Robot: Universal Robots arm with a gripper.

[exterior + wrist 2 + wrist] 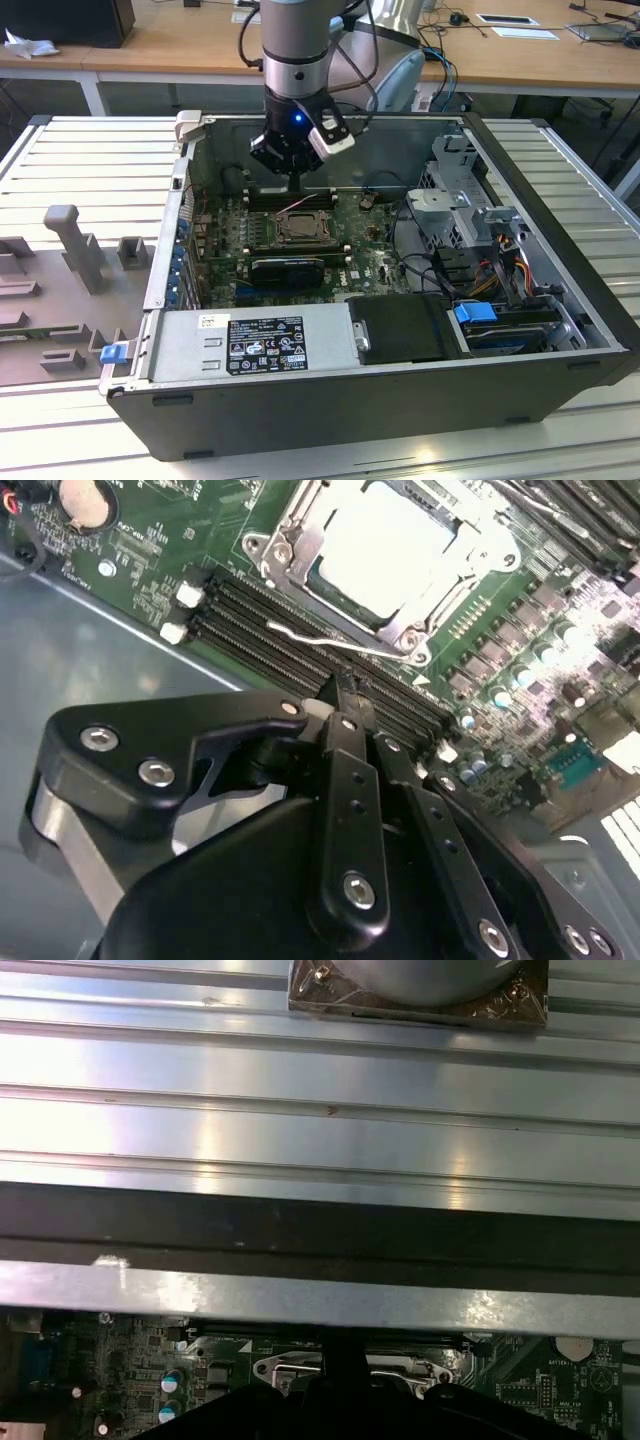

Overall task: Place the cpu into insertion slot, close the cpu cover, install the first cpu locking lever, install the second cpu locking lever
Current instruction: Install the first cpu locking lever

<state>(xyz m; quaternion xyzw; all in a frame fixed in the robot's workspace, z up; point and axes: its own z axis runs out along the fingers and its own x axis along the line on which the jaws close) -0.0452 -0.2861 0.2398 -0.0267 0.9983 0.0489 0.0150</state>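
Cpu [395, 540] seated in the slot [300, 229], cover [290, 530] lying flat around it, wire lever [320, 640] alongside, my claw [345, 692] clenched on nothing, near that lever, over the memory slots [255, 630]

The exterior view looks down from high on the near side of the open computer case [400, 400], taking in much of the ribbed surface [90, 150]. The second wrist view sits close behind the end effector [345, 692], facing the insertion slot [400, 550]. The first wrist view looks low over the case's edge to the surface beyond. Both wrist views share that slot.
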